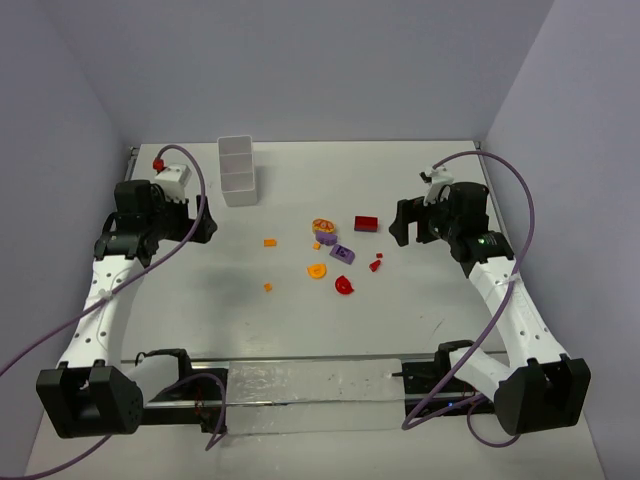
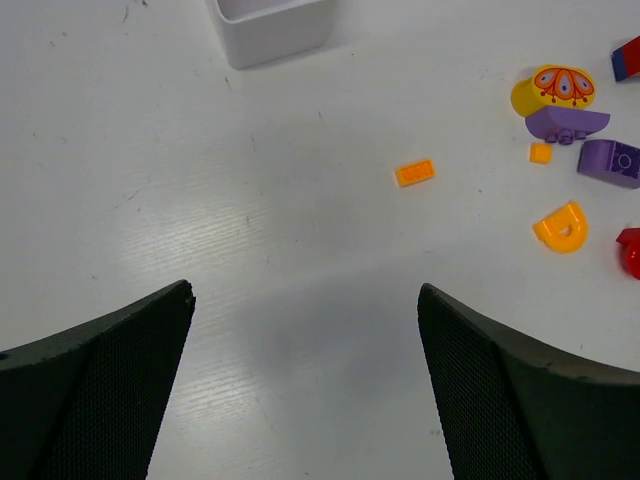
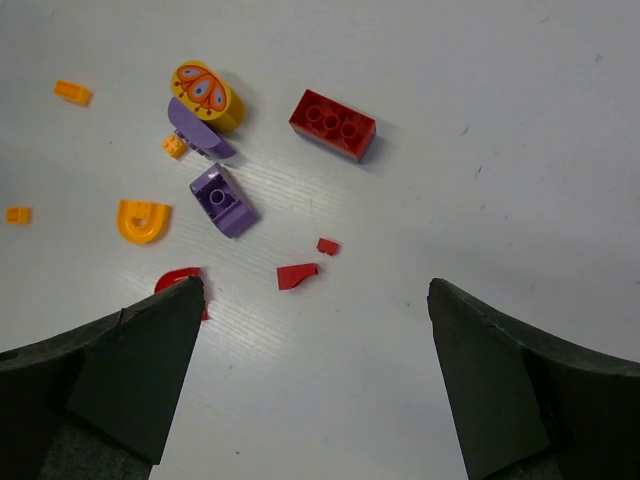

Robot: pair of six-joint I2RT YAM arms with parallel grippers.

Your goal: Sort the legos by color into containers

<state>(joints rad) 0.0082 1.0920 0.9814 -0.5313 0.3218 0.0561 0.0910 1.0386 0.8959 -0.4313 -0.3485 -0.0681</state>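
Observation:
Loose legos lie mid-table: a red brick (image 1: pixel 365 223) (image 3: pixel 332 124), a yellow round piece (image 1: pixel 322 226) (image 3: pixel 205 94), purple pieces (image 1: pixel 342 253) (image 3: pixel 223 199), an orange arch (image 1: pixel 317 270) (image 3: pixel 141 220), a red round piece (image 1: pixel 344 286), small red bits (image 3: pixel 297 275) and small orange bricks (image 1: pixel 270 242) (image 2: pixel 414 173). The white three-compartment tray (image 1: pixel 237 170) stands at the back left, its near end showing in the left wrist view (image 2: pixel 272 28). My left gripper (image 2: pixel 303 295) is open and empty, left of the pile. My right gripper (image 3: pixel 315 290) is open and empty, right of it.
Grey walls close the table on three sides. A metal rail (image 1: pixel 300 385) and purple cables run along the near edge by the arm bases.

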